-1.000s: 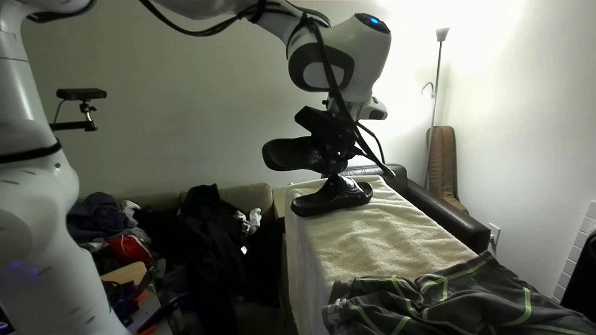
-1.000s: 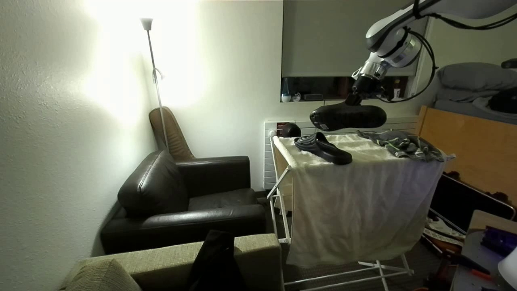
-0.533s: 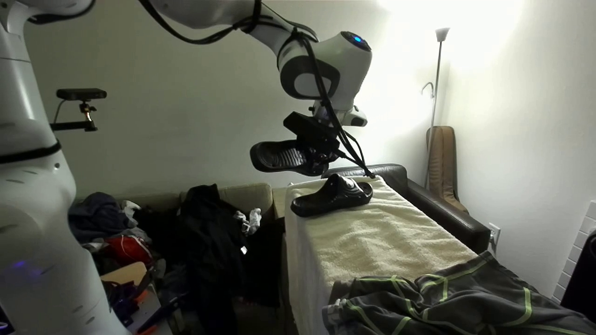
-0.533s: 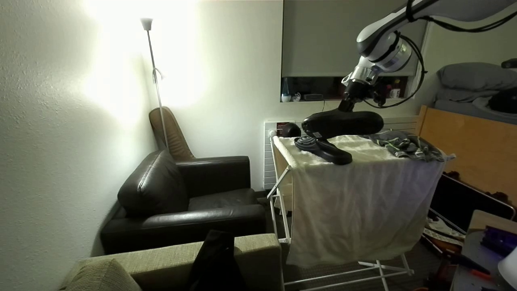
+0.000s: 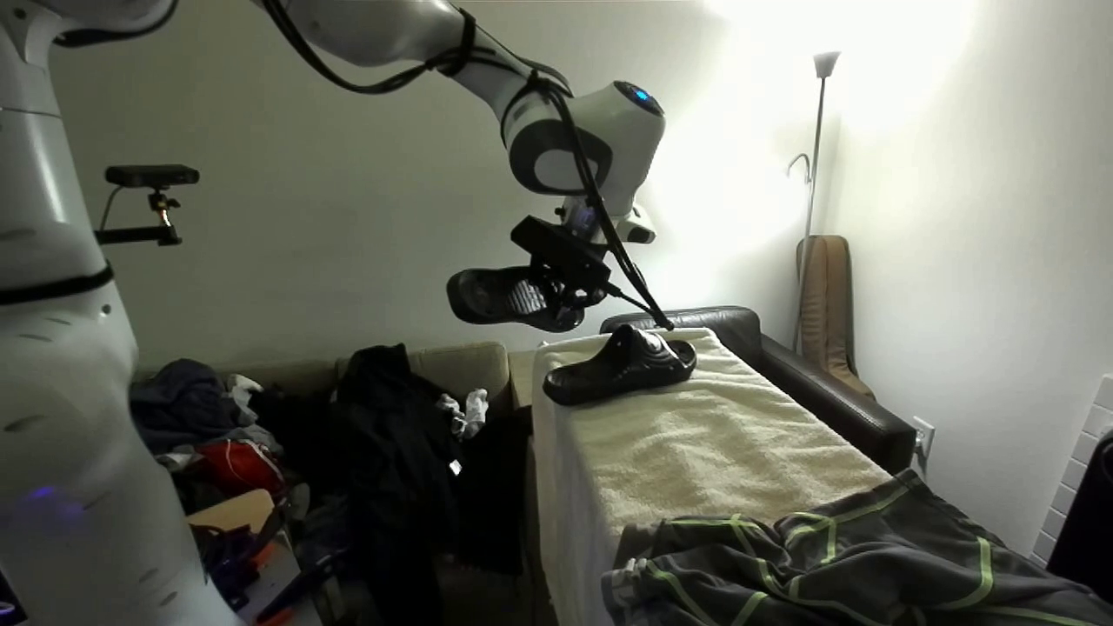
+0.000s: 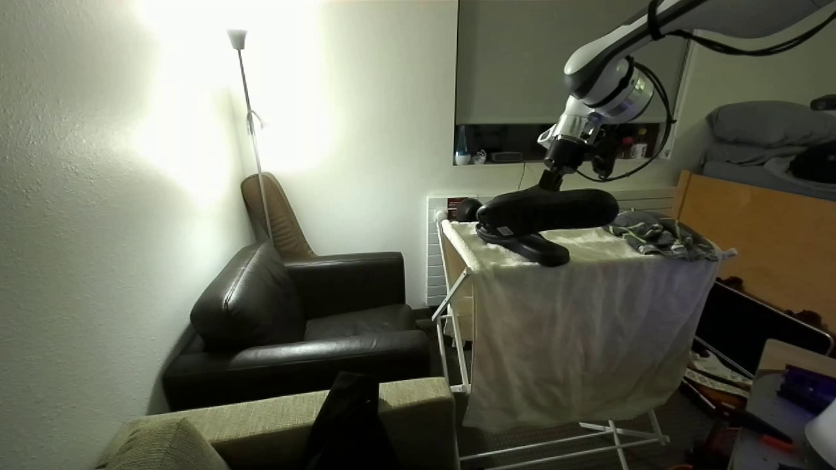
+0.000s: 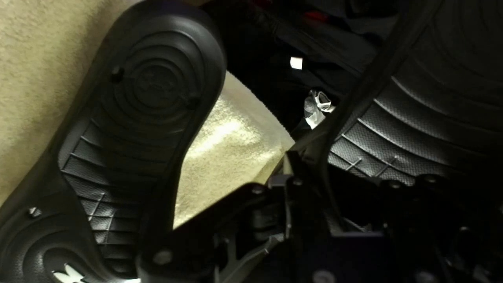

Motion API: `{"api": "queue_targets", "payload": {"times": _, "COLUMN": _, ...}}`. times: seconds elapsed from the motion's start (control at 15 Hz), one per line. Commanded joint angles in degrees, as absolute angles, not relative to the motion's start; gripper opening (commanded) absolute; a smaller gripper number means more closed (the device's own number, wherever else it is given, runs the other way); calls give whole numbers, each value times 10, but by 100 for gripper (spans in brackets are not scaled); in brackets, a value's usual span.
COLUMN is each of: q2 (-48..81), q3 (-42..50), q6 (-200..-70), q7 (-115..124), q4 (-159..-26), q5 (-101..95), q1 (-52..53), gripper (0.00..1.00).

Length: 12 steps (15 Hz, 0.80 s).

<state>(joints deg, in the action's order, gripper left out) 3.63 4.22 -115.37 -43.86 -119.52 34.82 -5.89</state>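
A black slide sandal [image 5: 483,296] hangs in the air, with my gripper [image 6: 550,181] shut on its side edge. Its dark sole [image 6: 562,207] faces an exterior view, and its ridged footbed [image 7: 424,98] fills the right of the wrist view. The matching black sandal [image 5: 596,381] rests upright on a cream towel [image 5: 722,452], near the towel's end. In the wrist view this resting sandal [image 7: 133,129] lies left of the gripper, apart from the held one. The held sandal partly hides it in an exterior view. Dark shadow blurs the fingertips in the wrist view.
The towel covers a white drying rack [image 6: 450,320]. Dark grey shorts with lime stripes [image 5: 835,556] lie on its other end. A brown leather armchair [image 6: 313,320] stands beside the rack, and a sofa [image 6: 418,405] with dark clothes [image 5: 400,435] is close by.
The arm has carried the held sandal leftward and lower in both exterior views, and it now overlaps the resting sandal in one of them. The resting sandal, towel and shorts have stayed put.
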Motion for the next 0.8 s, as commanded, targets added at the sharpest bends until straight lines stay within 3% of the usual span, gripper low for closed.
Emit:
{"api": "queue_targets", "payload": {"times": 0.0, "q2": 30, "q3": 33, "q6": -1120, "q7": -439, "q4": -1194, "q5": 339, "q1": -51, "gripper": 5}}
{"api": "queue_targets", "payload": {"times": 0.73, "q2": 47, "q3": 14, "q6": -1056, "q7": -441, "q4": -1186, "q5": 316, "q1": -32, "gripper": 5}}
